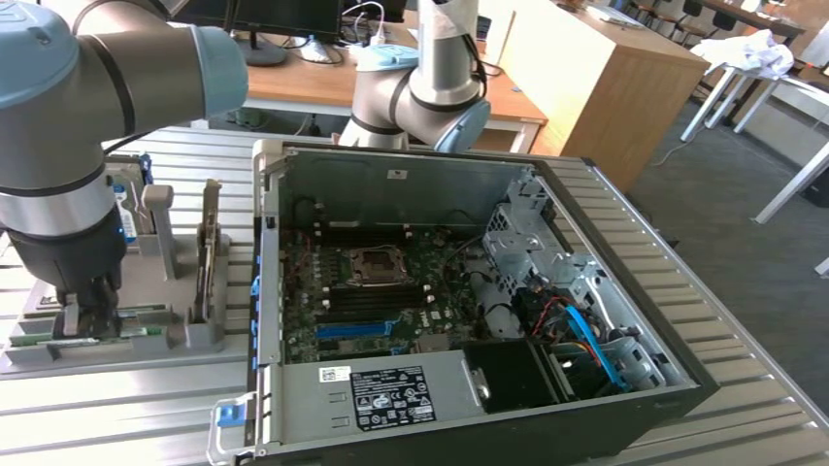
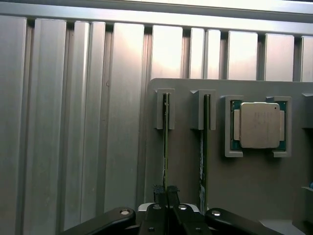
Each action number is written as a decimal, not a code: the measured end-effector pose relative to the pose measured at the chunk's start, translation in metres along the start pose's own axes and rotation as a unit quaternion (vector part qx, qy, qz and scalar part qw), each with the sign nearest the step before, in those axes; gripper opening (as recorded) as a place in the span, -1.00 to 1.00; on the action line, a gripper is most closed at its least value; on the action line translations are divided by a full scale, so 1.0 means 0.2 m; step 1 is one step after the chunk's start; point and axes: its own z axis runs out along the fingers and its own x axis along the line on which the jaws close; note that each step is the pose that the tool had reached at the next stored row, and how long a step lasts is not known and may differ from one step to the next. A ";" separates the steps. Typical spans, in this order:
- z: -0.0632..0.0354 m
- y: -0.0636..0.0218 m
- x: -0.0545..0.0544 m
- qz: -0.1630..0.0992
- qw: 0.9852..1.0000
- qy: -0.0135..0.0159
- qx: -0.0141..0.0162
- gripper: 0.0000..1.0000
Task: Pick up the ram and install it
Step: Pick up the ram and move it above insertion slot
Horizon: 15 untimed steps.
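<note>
Wrist view first. The gripper (image 2: 165, 192) is pinched shut on the ram stick (image 2: 166, 132), with both fingertips (image 2: 159, 193) hugging its thin top edge from either side. The stick stands on edge in a slot of the grey holder (image 2: 244, 181), and its long axis runs straight away from the fingers to the little bracket at the far end. The grip sits roughly at the middle of the stick, and the jaws close across the thin side. That's the relation I care about: hand directly over the stick, squeezing square to its length. A second stick (image 2: 202, 147) sits just beside it in the next slot, parallel, with nothing touching it. The processor chip (image 2: 257, 125) is in its own pocket further over. The ribbed metal table (image 2: 73, 122) lies past the holder's edge.

Exterior view. The arm comes straight down onto the holder, which sits on the table at the exterior view's left of the open computer case (image 1: 674, 383). The stick is down in the holder, not lifted out, as far as I can judge. The motherboard (image 1: 388, 291) inside the case is well apart from the hand, off toward the exterior view's right. Its memory slots look roughly parallel to the stick, but I wouldn't swear to that from here.
</note>
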 end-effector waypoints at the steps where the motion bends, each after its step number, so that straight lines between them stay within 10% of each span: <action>1: -0.008 0.000 0.00 0.000 1.000 0.000 0.000 -0.77; 15: -0.147 0.004 0.00 0.000 1.000 0.000 0.000 -0.77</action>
